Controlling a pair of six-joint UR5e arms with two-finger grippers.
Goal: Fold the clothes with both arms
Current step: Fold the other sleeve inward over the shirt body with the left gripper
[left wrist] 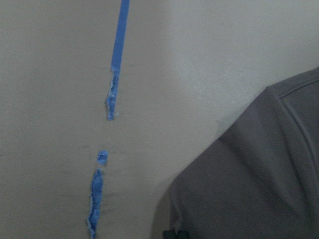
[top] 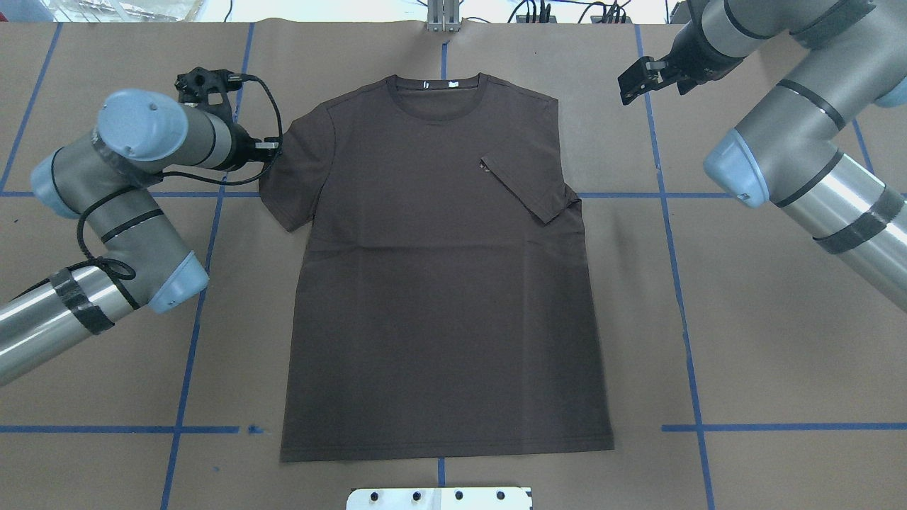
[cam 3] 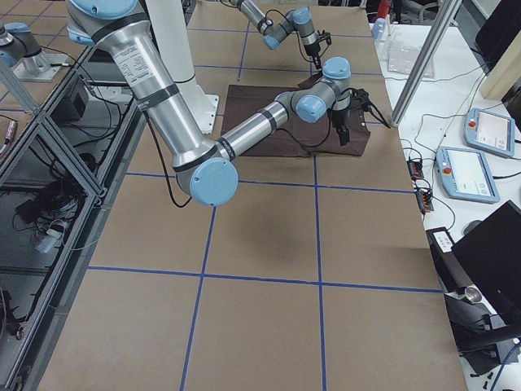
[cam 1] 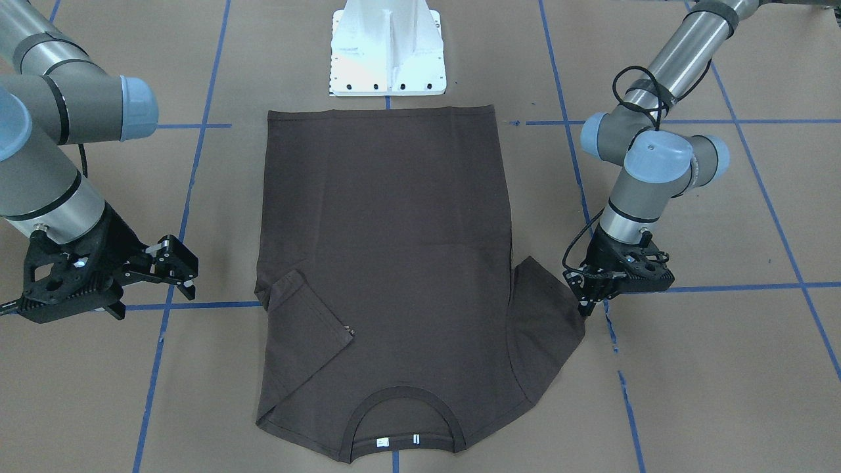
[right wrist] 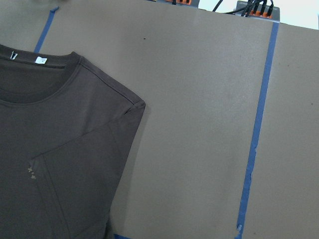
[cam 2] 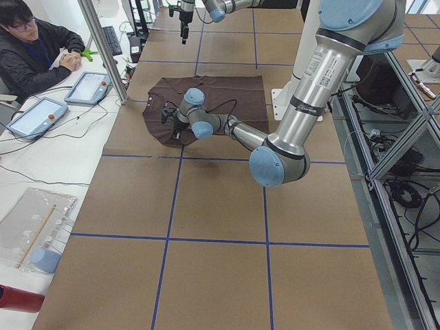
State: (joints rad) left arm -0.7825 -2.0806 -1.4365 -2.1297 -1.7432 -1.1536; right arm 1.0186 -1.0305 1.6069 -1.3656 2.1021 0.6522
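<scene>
One T-shirt [top: 439,283] lies flat on the bench [top: 744,319], one sleeve [top: 524,180] folded in. The right gripper [cam 1: 176,266] hangs spread and empty; the left gripper [cam 1: 586,301] sits at the other sleeve [top: 294,177], closed on its edge.

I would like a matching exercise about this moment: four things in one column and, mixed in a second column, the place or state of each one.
1. left gripper
2. right gripper
3. sleeve on the robot's right side
4. neck tags

a. white, inside the collar
b. folded onto the chest
c. at the spread sleeve's edge
d. off the T-shirt, over bare table

Pairs: 1-c, 2-d, 3-b, 4-a.
</scene>
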